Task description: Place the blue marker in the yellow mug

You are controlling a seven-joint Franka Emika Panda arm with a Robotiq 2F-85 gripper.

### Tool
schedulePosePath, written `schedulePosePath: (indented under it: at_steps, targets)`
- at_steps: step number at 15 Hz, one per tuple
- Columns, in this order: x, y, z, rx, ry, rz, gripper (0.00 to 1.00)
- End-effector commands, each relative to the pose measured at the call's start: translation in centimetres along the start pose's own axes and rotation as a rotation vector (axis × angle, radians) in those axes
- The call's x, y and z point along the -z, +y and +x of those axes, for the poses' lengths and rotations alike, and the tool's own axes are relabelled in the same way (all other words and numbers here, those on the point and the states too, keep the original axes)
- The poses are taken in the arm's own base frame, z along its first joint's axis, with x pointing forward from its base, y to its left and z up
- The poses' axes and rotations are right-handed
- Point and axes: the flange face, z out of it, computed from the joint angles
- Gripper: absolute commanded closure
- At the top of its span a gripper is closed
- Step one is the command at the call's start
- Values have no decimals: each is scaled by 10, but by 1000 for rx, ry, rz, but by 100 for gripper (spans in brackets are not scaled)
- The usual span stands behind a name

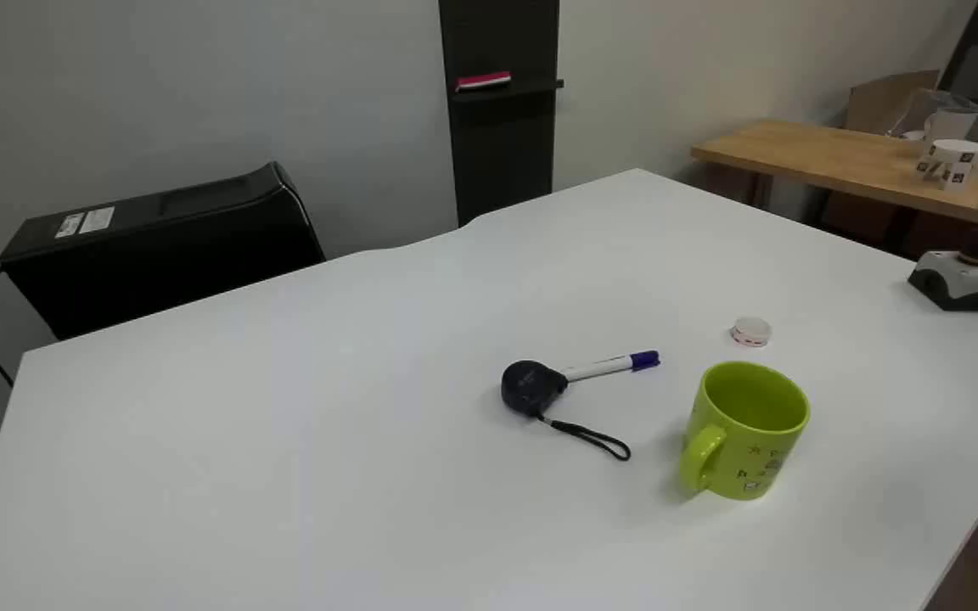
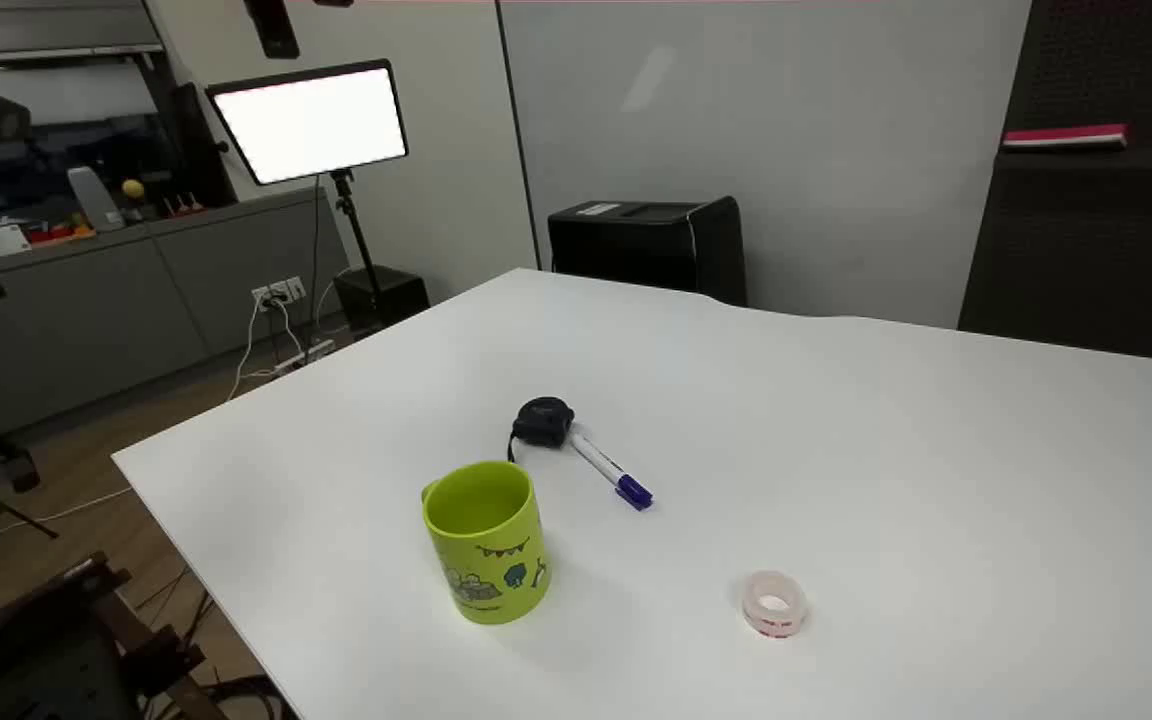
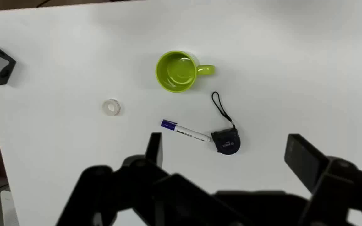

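The blue marker, white with a dark blue cap, lies flat on the white table in both exterior views (image 1: pixel 604 367) (image 2: pixel 601 461) and the wrist view (image 3: pixel 191 133). Its plain end touches or nearly touches a black tape measure (image 3: pixel 227 142). The yellow mug, yellow-green with printed figures, stands upright in both exterior views (image 1: pixel 748 458) (image 2: pixel 492 572). In the wrist view the mug (image 3: pixel 176 73) looks empty inside, its handle to the right. My gripper (image 3: pixel 226 153) is wide open and empty, high above the table. A dark piece at an exterior view's top edge (image 2: pixel 276 28) may be a fingertip.
The tape measure's cord loop (image 1: pixel 592 437) lies between it and the mug. A small whitish tape roll (image 1: pixel 750 332) lies near the mug, also in the wrist view (image 3: pixel 106 108). A grey-and-black box (image 1: pixel 964 282) sits at the table's edge. A black case (image 2: pixel 636 240) stands behind the table.
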Motion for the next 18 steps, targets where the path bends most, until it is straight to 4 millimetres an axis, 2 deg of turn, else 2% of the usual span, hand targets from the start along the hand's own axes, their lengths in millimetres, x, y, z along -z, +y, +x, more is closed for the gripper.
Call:
schedulePosePath:
  at_steps: [1,11,14,18]
  targets:
    - [0,0,0,0,0,0,0]
    - [0,0,0,0,1,0,0]
    - [-24,3,10,0,-42,-21,0]
    - [-74,10,11,31,-103,-54,0]
